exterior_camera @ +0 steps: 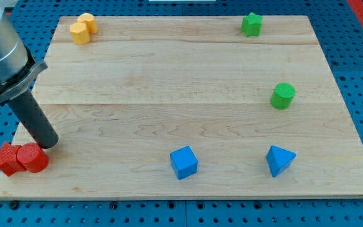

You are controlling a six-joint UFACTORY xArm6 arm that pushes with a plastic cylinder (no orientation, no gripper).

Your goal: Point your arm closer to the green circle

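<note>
Wooden board (169,94) carries the green circle (283,96) near the view's right edge, well apart from my tip (48,144), which sits at the view's lower left just above the red cylinder (33,158) and red block (6,159). No pincer exists; my rod (35,120) grasps nothing. A green star (252,24), two touching yellow blocks (82,28), blue cube (183,162) and blue triangle (279,160) lie scattered.
</note>
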